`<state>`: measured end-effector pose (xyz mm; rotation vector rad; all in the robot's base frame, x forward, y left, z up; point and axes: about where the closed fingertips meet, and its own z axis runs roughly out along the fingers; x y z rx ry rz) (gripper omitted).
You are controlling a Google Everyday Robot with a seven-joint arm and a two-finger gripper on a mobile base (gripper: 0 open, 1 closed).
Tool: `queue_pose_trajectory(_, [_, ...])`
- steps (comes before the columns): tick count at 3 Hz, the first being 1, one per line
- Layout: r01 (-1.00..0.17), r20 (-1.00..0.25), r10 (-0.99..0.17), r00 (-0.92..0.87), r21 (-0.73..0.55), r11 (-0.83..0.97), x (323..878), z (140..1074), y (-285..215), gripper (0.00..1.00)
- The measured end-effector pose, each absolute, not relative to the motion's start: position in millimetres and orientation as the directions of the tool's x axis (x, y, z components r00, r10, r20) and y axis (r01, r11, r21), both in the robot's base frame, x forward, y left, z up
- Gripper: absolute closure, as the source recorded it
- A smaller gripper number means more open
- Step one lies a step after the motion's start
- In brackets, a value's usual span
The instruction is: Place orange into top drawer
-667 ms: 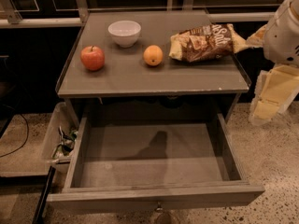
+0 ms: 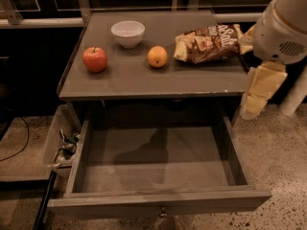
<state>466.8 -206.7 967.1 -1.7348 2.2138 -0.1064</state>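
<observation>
Cream-coloured gripper (image 2: 255,97) hangs off the tabletop's (image 2: 144,83) right edge, grip open; orange (image 2: 157,56) well to its left, open top drawer (image 2: 158,198) lower-left.

The orange (image 2: 157,56) sat on the grey bench (image 2: 144,83), a small round fruit with matte orange skin. It rested upright on the front half of the top, roughly midway from side to side. Below the bench top, the top drawer (image 2: 158,199) stood pulled well out toward me. It was a wide, shallow, grey-brown box with low side walls and a flat, empty floor crossed by a dark shadow. A small knob showed at the lower edge of its front. The gripper (image 2: 254,99) hung just off the bench's right edge, above the drawer's right wall and well apart from the orange.
</observation>
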Motion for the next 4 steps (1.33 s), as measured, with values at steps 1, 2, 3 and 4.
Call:
queue_pose_trajectory(1, [-0.946, -0.206, -0.972, -0.114, -0.275, 0.170, 541, 950, -162, 0.00])
queue_pose_trajectory(2, [-0.946, -0.206, -0.972, -0.115, -0.277, 0.171, 541, 950, -162, 0.00])
queue_pose_trajectory(3, [-0.937, -0.241, -0.966, -0.098, -0.305, 0.171, 559, 941, -159, 0.00])
queue_pose_trajectory(4, [-0.920, -0.362, -0.931, -0.047, -0.347, 0.181, 600, 932, -147, 0.00])
